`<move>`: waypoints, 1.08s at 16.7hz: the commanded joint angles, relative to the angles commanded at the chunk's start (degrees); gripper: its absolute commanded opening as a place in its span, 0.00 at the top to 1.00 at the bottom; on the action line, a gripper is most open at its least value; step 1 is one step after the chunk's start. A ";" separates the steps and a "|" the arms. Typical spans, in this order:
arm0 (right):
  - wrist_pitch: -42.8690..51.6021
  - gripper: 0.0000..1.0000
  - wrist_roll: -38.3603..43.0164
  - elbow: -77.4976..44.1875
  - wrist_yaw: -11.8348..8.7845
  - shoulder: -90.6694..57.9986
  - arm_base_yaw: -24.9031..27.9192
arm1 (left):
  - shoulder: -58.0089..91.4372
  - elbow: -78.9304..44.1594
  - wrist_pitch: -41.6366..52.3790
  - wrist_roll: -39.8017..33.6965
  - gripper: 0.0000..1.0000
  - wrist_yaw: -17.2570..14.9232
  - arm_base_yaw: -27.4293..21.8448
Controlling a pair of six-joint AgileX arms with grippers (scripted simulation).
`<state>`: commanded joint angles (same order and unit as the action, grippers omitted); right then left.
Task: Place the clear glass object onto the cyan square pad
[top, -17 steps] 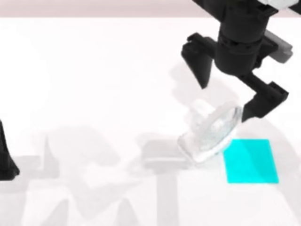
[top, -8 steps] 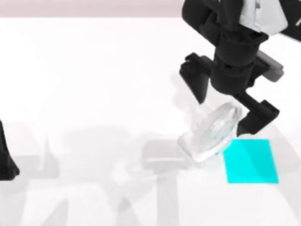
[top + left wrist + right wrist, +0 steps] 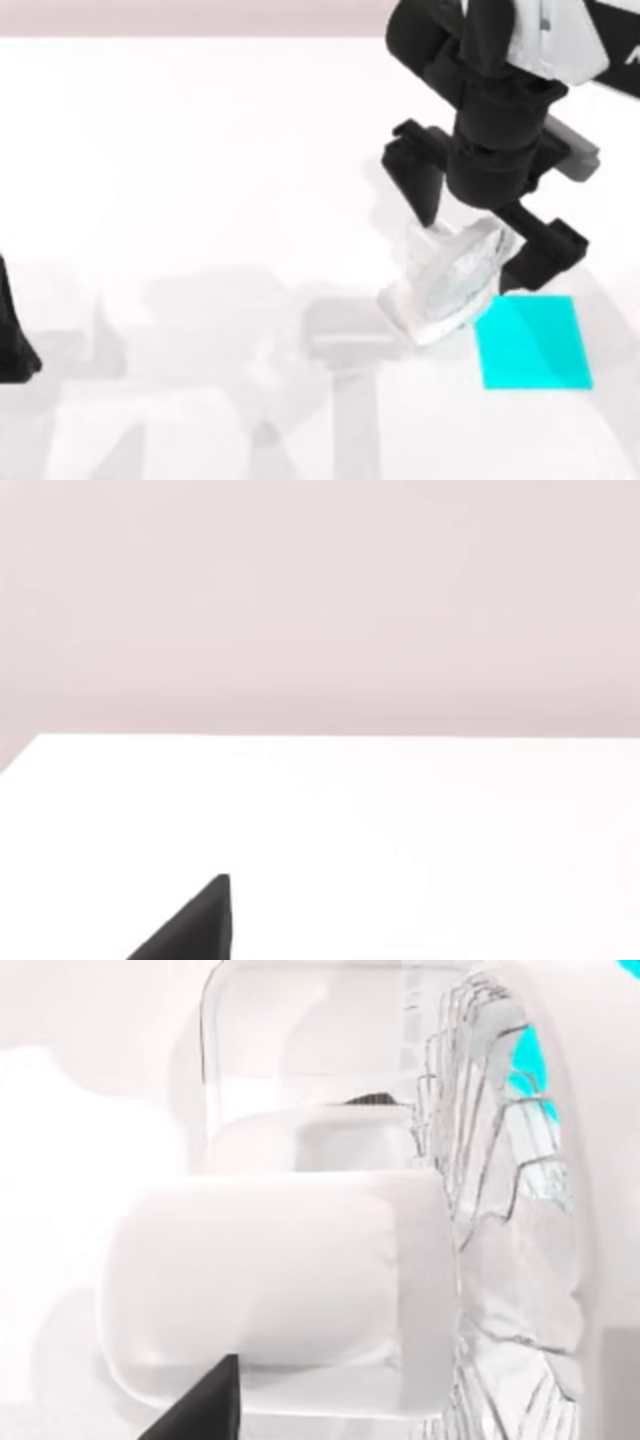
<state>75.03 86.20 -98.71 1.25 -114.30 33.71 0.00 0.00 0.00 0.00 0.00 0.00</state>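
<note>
**Right claw straddles the glass piece beside the cyan pad**

The right gripper [image 3: 487, 228] hangs over the right half of the white table [image 3: 200, 150], pointing down. Its two dark fingers [image 3: 418, 178] are spread wide, one on each side of the clear glass object [image 3: 448, 282]. From above, the fingers appear close to the glass, but I cannot tell whether either one touches it; nothing is clamped.

The glass lies tilted on its side on the table, its round ribbed rim turned toward the right gripper and its squarish base toward the table's left. It sits just beside the cyan square pad [image 3: 532, 341], at the pad's upper left corner. Whether its edge overlaps the corner cannot be told. The rest of the pad is bare.

In the right wrist view the glass [image 3: 330, 1260] fills nearly the whole frame, base foremost, with a sliver of cyan [image 3: 524, 1060] showing through the rim.

The left gripper [image 3: 14, 345] is parked at the table's left edge, well apart from the glass. Only one dark fingertip [image 3: 195, 925] shows in its own wrist view.
</note>
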 joint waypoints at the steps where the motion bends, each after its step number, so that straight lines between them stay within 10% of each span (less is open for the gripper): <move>1: 0.00 0.23 0.00 0.00 0.00 0.00 0.00 | 0.00 0.00 0.00 0.00 0.00 0.00 0.00; 11: 0.00 0.98 0.00 0.00 0.00 0.00 0.00 | 0.00 0.00 0.00 0.00 0.00 0.00 0.00; 18: 0.00 1.00 0.00 0.00 0.00 0.00 0.00 | 0.00 0.00 0.00 0.00 0.00 0.00 0.00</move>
<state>75.03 86.20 -98.71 1.25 -114.30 33.71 0.00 0.00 0.00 0.00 0.00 0.00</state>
